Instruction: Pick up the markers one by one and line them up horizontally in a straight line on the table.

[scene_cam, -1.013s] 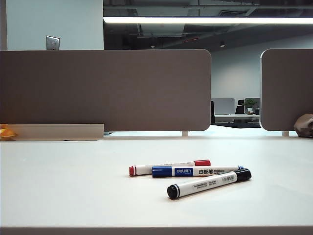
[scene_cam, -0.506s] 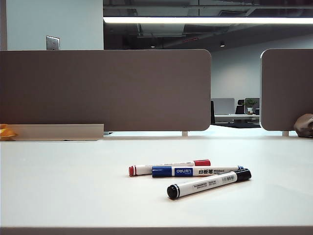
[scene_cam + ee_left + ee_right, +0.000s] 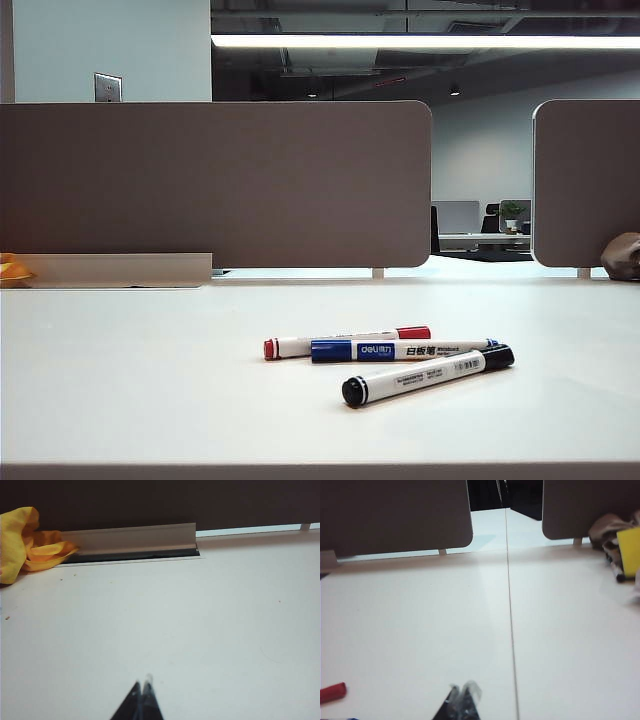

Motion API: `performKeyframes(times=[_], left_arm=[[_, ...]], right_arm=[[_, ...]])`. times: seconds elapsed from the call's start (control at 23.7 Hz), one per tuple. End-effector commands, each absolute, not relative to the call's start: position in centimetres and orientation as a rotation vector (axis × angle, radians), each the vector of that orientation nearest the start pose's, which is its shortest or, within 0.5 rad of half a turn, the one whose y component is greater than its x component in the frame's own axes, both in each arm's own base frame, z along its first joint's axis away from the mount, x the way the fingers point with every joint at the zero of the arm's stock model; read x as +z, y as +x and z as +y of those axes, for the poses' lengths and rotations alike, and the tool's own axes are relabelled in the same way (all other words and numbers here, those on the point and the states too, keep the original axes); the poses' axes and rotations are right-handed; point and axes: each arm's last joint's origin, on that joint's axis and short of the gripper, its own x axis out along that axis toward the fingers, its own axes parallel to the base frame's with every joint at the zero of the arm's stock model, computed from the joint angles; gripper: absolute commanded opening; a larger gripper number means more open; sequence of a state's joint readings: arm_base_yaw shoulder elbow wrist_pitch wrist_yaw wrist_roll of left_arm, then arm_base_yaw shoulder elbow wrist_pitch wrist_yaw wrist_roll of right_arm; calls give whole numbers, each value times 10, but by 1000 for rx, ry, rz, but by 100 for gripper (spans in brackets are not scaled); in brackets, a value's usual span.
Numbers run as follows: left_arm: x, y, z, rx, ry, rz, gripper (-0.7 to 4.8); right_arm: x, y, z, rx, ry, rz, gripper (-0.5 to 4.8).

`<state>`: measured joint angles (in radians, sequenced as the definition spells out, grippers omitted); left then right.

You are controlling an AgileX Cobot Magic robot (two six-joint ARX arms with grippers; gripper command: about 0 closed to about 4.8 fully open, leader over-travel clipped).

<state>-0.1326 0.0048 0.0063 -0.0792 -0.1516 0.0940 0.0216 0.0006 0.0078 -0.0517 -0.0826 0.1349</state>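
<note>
— From where the outside camera stands, what do you see?

— A wide white table [image 3: 140, 370], smooth and plain. Three markers lie in a loose bunch just right of centre in the lower half of the frame: the red-capped marker [image 3: 345, 342] farthest back, the blue-capped marker [image 3: 400, 350] right in front of it and about parallel, and the black-capped marker [image 3: 425, 375] nearest, angled with its cap toward the upper right. The three look to be touching or nearly so. Behind them a grey-brown partition panel [image 3: 215, 185] fills the left and middle, a second panel [image 3: 588, 180] stands at the right edge, and an office with a ceiling light strip [image 3: 425, 41] shows through the gap. No arm appears here.

— And the left wrist camera?

— The left gripper [image 3: 141, 700] sits at the bottom centre, fingers pinched together with nothing between them, over bare table. A yellow cloth [image 3: 22, 542] is bunched at the upper left beside a pale metal rail [image 3: 135, 537] along the panel's foot.

— The right one?

— The right gripper [image 3: 462, 700], bottom centre, likewise closed and empty. A thin seam [image 3: 510, 610] runs down the tabletop. The red marker's cap pokes in at the lower left edge. A yellow-and-dark clutter [image 3: 620, 550] lies at the upper right.
</note>
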Motion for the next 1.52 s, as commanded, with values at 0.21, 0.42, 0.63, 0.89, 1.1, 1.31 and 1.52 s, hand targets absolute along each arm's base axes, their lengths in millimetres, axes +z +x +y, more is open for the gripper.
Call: performKeyframes(times=[0.21, 0.42, 0.63, 0.89, 1.1, 1.31, 1.52], left_arm=[[190, 90, -9, -23, -135, 4, -6], [261, 50, -7, -154, -15, 8, -6], [297, 32, -9, -280, 15, 96, -6], [307, 86, -23, -552, -13, 451, -6], [285, 153, -38, -759, -158, 762, -5], [291, 194, -51, -814, -103, 852, -6], [301, 190, -76, -799, 215, 837, 35]], right_arm=[[176, 93, 9, 257, 368, 75, -2], [226, 71, 12, 380, 359, 105, -2], [267, 67, 16, 514, 333, 252, -2], [316, 118, 21, 655, 124, 496, -2], [318, 168, 48, 837, -29, 765, -2], [299, 207, 88, 875, -204, 1029, -1], [282, 233, 118, 898, -351, 1121, 1]])
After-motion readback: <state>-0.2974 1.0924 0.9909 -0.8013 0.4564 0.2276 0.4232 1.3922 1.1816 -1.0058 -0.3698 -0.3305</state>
